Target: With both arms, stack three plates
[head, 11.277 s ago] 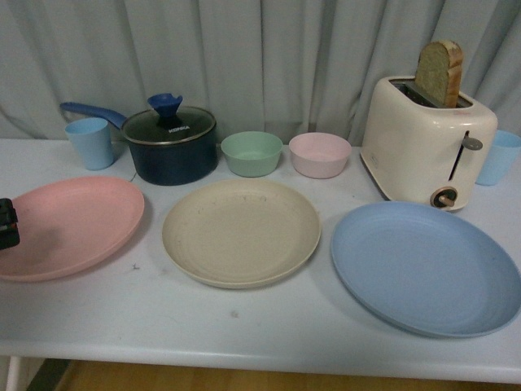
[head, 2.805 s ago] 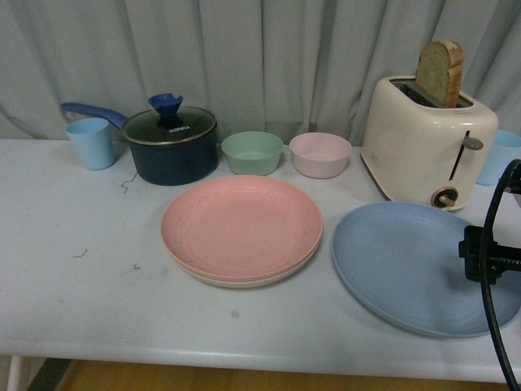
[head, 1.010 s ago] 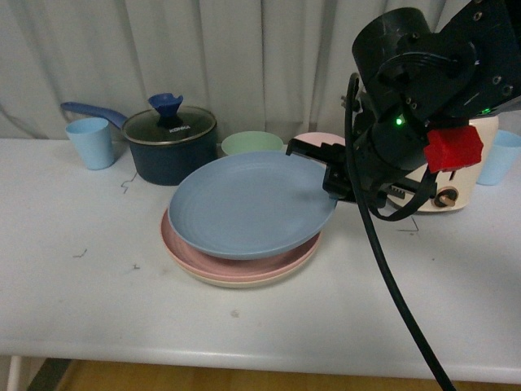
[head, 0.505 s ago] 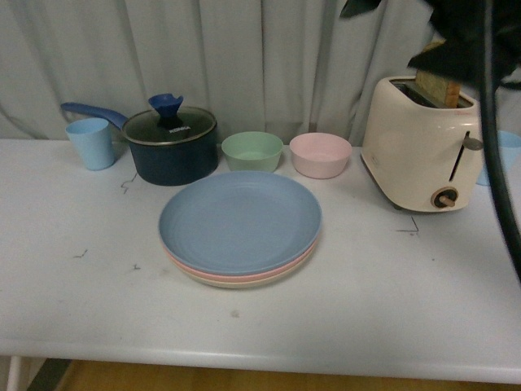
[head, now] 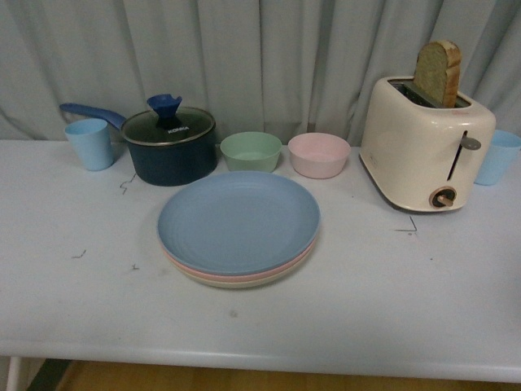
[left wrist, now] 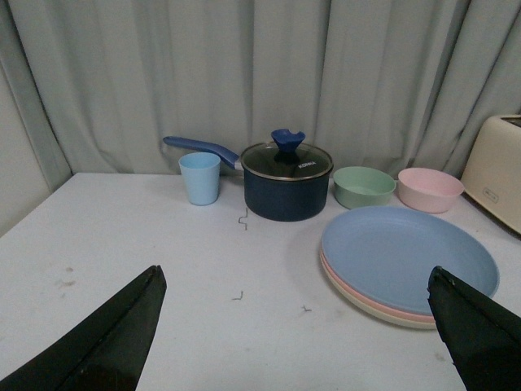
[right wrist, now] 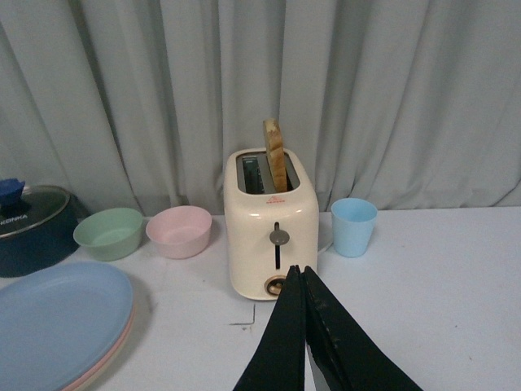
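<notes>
Plates: we see the blue plate (head: pixel 238 221) on top, the pink plate (head: pixel 244 276) under it, the beige plate (head: pixel 244 284) at the bottom; one stack, mid-table, nearer the back edge than the front.
Behind stack: green bowl (head: pixel 251 151) and pink bowl (head: pixel 319 154), side by side, apart from the plates.
Back left: dark pot (head: pixel 169 147) with lid; blue cup (head: pixel 89 143) beside it.
Back right: cream toaster (head: pixel 426 143) with a bread slice (head: pixel 439 73) standing in it; second blue cup (head: pixel 496 156) beyond.
Left gripper (left wrist: pixel 297 326): fingers spread wide, nothing held, above the table (head: pixel 423 293).
Right gripper (right wrist: pixel 303 338): fingers pressed together, empty, facing the toaster.
</notes>
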Action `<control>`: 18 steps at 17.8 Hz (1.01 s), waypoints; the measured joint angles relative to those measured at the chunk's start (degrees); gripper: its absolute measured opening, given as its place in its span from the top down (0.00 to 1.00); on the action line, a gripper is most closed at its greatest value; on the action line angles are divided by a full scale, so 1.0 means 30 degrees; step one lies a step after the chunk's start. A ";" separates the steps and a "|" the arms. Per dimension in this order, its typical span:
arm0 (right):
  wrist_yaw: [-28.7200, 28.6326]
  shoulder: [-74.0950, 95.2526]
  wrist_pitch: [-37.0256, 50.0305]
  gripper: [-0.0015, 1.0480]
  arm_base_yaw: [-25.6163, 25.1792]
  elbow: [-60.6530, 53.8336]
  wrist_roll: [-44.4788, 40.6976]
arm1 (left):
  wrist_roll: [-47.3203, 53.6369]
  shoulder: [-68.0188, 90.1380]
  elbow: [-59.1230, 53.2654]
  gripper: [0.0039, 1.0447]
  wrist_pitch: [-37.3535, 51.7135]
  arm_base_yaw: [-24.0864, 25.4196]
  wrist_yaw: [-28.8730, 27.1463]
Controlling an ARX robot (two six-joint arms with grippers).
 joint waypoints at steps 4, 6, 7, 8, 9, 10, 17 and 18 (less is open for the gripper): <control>-0.1785 -0.2703 -0.0197 0.98 -0.1756 -0.2579 -0.0007 | 0.0000 0.0000 0.0000 0.06 -0.0007 0.0000 0.0000; -0.1792 -0.3526 -0.0546 0.98 -0.1661 -0.3169 -0.0007 | -0.0007 0.0000 0.0000 0.06 0.0000 0.0000 -0.0007; -0.1792 -0.3716 -0.0619 0.98 -0.1661 -0.3293 -0.0007 | -0.0007 0.0000 0.0000 0.06 0.0000 0.0000 -0.0007; -0.1792 -0.3789 -0.0648 0.98 -0.1654 -0.3351 -0.0007 | 0.0000 0.0000 0.0000 0.06 0.0000 0.0000 -0.0007; -0.1792 -0.3963 -0.0736 0.98 -0.1654 -0.3446 -0.0007 | 0.0000 0.0000 0.0000 0.06 0.0000 0.0000 -0.0007; -0.1792 -0.4218 -0.0852 0.98 -0.1654 -0.3570 -0.0007 | 0.0000 0.0000 0.0000 0.06 0.0000 0.0000 -0.0007; -0.1792 -0.7082 -0.2608 0.98 -0.1654 -0.4641 -0.0007 | 0.0000 0.0000 0.0000 0.06 0.0000 0.0000 -0.0007; -0.1792 -0.7650 -0.3016 0.98 -0.1654 -0.4772 -0.0007 | 0.0000 0.0000 0.0000 0.06 0.0000 0.0000 -0.0007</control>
